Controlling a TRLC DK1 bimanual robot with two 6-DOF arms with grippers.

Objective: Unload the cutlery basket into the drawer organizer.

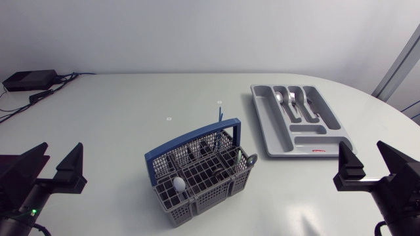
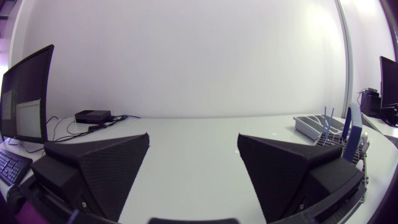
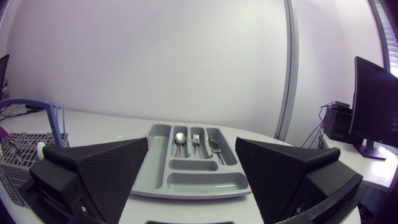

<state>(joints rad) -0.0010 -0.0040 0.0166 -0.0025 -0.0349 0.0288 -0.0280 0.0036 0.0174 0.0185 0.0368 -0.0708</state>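
Observation:
The grey cutlery basket (image 1: 197, 176) with a blue handle stands front and centre, holding dark utensils, a white-knobbed piece (image 1: 178, 184) and a thin blue stick (image 1: 220, 111). The grey drawer organizer (image 1: 308, 141) lies at the back right with a spoon (image 1: 281, 99) and a fork (image 1: 293, 101) in its long slots. My left gripper (image 1: 52, 167) is open at the front left, well apart from the basket (image 2: 348, 134). At the front right my right gripper (image 1: 372, 167) is open too, facing the organizer (image 3: 202, 182), with the basket (image 3: 18, 152) off to its side. Both hold nothing.
A black box (image 1: 29, 80) with cables sits at the table's far left corner. A small white mark (image 1: 168, 119) lies on the bare tabletop behind the basket.

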